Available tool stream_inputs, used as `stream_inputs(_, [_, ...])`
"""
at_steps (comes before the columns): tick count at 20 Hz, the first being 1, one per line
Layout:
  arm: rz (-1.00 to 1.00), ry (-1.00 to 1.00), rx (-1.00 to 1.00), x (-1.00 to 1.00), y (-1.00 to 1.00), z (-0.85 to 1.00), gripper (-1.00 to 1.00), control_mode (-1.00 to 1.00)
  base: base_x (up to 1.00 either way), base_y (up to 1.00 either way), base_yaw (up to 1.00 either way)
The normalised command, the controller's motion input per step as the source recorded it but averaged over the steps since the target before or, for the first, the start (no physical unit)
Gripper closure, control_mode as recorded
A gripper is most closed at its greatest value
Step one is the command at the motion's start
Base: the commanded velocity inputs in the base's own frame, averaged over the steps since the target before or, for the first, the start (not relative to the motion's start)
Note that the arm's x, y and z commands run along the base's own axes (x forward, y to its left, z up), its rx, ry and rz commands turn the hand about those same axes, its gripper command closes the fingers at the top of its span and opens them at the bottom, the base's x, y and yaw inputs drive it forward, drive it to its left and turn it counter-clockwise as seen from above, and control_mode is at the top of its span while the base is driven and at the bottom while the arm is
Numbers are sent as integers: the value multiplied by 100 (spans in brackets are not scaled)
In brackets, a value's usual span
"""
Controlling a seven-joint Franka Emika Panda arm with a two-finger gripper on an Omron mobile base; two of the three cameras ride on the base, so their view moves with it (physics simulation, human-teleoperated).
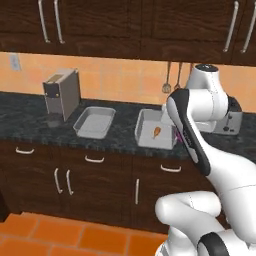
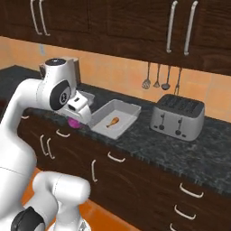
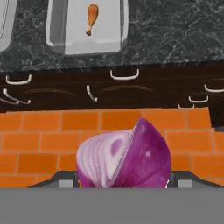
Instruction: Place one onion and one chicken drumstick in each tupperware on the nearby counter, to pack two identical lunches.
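Between the gripper's [image 3: 123, 183] tips sits a glossy purple onion [image 3: 124, 155], clamped, cut face showing white rings. Just ahead of it, past the counter [image 3: 175, 35] edge, a tupperware [image 3: 87, 43] holds one orange-brown drumstick [image 3: 91, 17]. No readable writing anywhere.

Glossy purple onion [image 3: 127, 159], matt grey tupperware [image 3: 111, 41], marbled black stone counter [image 3: 175, 35].
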Motion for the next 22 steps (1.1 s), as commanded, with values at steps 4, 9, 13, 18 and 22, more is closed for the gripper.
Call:
stream_inputs(4, [0, 0, 0, 0, 0, 0, 100, 100, 100, 0, -23])
stream_inputs(9, [0, 0, 0, 0, 0, 0, 100, 100, 78, 3, -30])
stream_inputs(13, [-2, 0, 0, 20, 6, -23, 100, -100, 38, 25, -6])
stream_inputs(18, [-5, 0, -5, 98, 17, -100, 100, -100, 0, 0, 0])
stream_inputs(22, [-2, 1, -1, 84, 21, -99, 100, -100, 0, 0, 0])
